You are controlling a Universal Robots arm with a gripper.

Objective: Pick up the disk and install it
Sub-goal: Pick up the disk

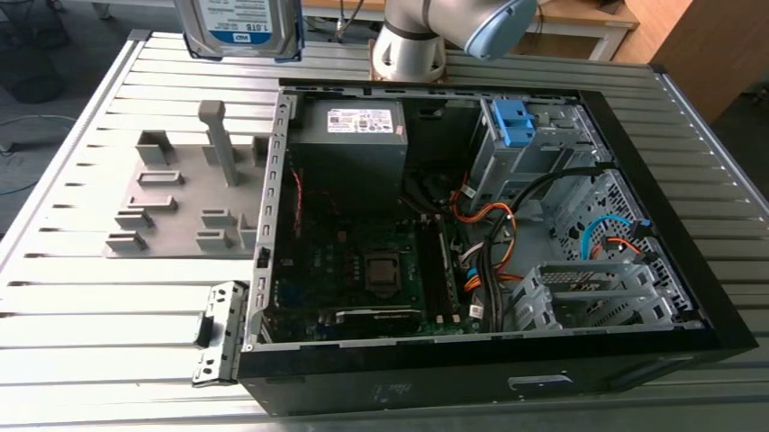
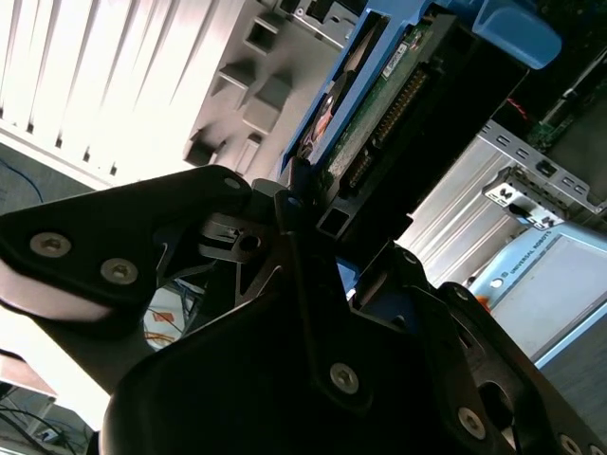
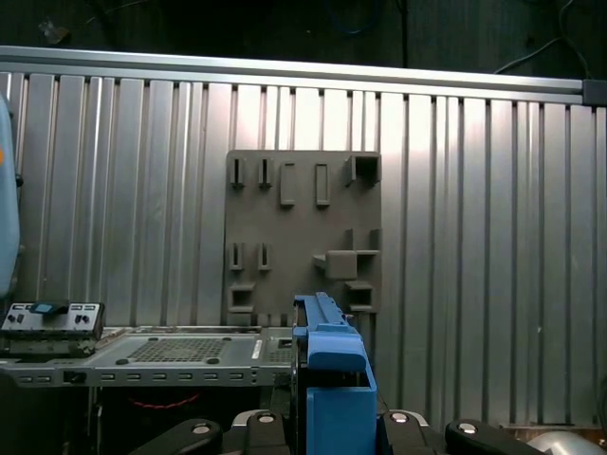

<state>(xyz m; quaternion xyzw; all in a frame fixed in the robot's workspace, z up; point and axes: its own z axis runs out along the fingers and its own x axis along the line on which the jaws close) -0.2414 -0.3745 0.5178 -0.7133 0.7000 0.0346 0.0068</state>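
Observation:
The disk (image 1: 239,27), a silver drive with a white-and-blue label in a blue carrier frame, hangs in the air near the far edge of the table, above the exterior view's left half. In both wrist views my gripper (image 2: 313,213) is shut on it. The black fingers (image 2: 228,237) clamp the blue-framed disk (image 2: 379,104) edge-on. The first wrist view has the disk's blue carrier edge (image 3: 329,365) standing between the fingertips (image 3: 213,434) of the gripper (image 3: 327,427).
An open black computer case (image 1: 673,297) lies on the slatted metal table (image 1: 85,306), with a grey power supply (image 1: 351,135), a bare blue bracket (image 1: 513,121) in the drive cage and loose cables. A grey fixture plate (image 1: 180,207) lies beside the case. The arm's base (image 1: 411,49) stands behind.

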